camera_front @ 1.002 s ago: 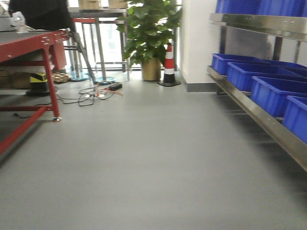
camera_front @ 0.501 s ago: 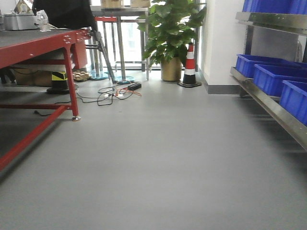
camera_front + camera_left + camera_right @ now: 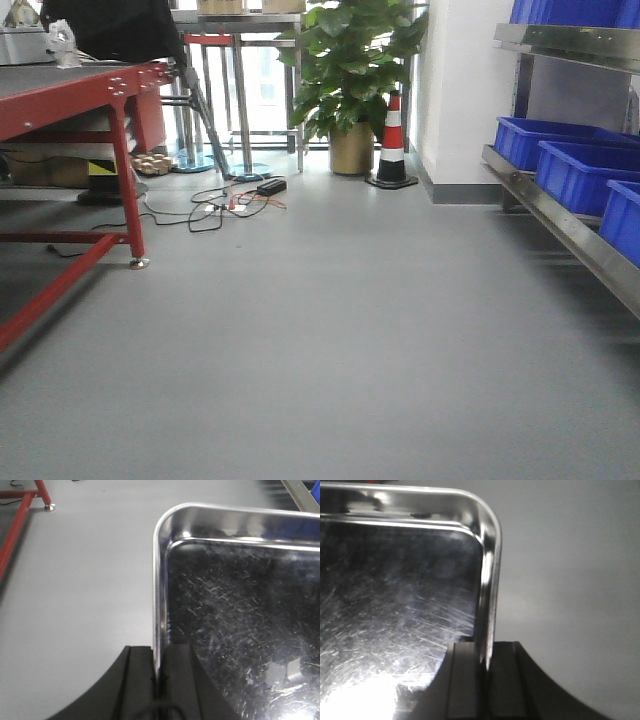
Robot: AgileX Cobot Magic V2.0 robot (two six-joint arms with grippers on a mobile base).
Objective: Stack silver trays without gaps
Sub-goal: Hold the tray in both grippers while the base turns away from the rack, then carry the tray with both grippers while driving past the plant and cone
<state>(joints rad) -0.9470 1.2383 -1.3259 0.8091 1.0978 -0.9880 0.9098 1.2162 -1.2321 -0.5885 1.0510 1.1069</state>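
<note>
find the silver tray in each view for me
Exterior front: not in it.
Left wrist: silver tray fills the right side, its rim in the left gripper at bottom centre.
Right wrist: silver tray fills the left side, its rim in the right gripper.
Shared landmark: grey floor, in all three.

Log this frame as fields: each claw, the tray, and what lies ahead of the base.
left claw: shut on the left rim of the silver tray
right claw: shut on a tray rim, likely the same tray's right side
tray: empty, scratched, held above the grey floor
ahead left: red-framed table
ahead right: blue bins on a steel rack
far end: potted plant, traffic cone, cables
stacking: not yet done
</note>
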